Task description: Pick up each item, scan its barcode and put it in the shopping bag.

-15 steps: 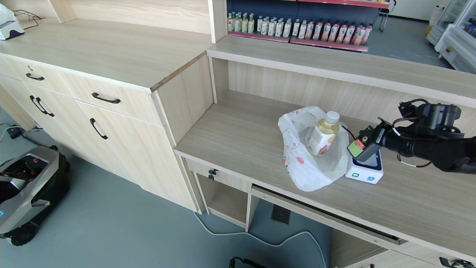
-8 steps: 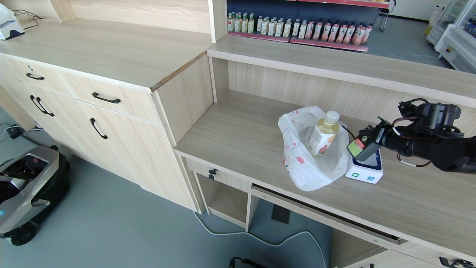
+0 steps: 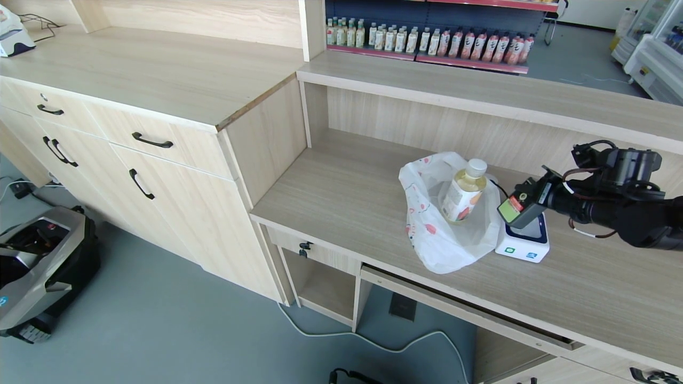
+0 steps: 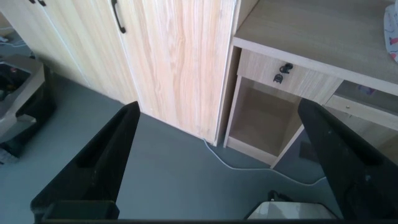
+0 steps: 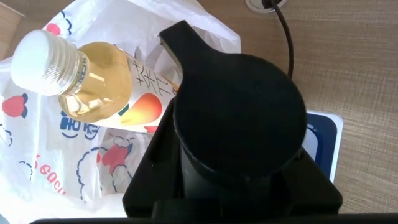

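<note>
A bottle of yellow drink with a white cap leans inside the white printed shopping bag on the lower counter. In the right wrist view the bottle and bag lie just beyond a black hand-held scanner. My right gripper holds that scanner in the air beside the bag, above a small white and blue box. My left gripper hangs open over the grey floor in front of the cabinet, with nothing between its fingers.
A raised back ledge runs behind the lower counter. A taller cabinet with drawers stands to the left. A grey wheeled machine sits on the floor at far left. A cable trails under the counter.
The right arm with the scanner has stayed in place. The grey machine on the floor at far left has shifted a little up in the picture.
</note>
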Robot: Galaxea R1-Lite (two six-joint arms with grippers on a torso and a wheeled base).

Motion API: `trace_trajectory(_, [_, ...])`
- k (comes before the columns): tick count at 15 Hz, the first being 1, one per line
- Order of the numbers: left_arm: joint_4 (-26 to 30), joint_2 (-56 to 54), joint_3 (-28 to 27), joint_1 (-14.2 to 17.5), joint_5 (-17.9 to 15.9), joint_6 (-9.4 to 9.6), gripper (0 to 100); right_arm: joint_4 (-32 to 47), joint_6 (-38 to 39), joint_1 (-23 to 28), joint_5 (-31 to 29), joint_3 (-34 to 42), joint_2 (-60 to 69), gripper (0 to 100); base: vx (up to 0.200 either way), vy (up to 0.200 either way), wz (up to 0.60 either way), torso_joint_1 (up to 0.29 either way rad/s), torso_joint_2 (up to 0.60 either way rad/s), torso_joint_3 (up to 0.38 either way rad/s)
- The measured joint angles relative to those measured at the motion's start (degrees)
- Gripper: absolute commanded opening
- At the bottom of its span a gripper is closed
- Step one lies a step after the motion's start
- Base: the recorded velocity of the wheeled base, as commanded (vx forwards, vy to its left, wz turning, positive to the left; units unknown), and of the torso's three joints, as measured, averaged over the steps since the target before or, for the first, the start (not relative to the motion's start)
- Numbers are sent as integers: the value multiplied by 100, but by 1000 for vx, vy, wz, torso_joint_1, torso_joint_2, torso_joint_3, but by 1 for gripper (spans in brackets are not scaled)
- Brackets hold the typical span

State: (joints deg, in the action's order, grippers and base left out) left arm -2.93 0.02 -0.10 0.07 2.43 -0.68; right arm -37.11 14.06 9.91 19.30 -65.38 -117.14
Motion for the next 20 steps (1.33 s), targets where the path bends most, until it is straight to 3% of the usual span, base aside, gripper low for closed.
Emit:
trace_trajectory(4, [4,0,0,0,2,-2,100,-48,-304,11,-11,77,197,0,0,0,0,0,0,0])
trace_trajectory(6, [2,0,0,0,2,-2,100,-83,-1100,22,-33,458,623,0,0,0,0,0,0,0])
trace_trajectory(10, [2,0,0,0,0,-5,100,-517,-3543,266,-63,2277,2100,0,0,0,0,0,0,0])
trace_trajectory(13, [2,0,0,-2,0,-5,100,-677,-4600,395,-37,2789,3007,0,0,0,0,0,0,0])
trace_trajectory(17, [4,0,0,-5,0,-2,100,-898,-5109,119,251,2894,3241,0,0,0,600,1,2,4])
trace_trajectory(20, [2,0,0,4,0,-5,100,-1092,-5109,-267,328,2839,2892,0,0,0,0,0,0,0])
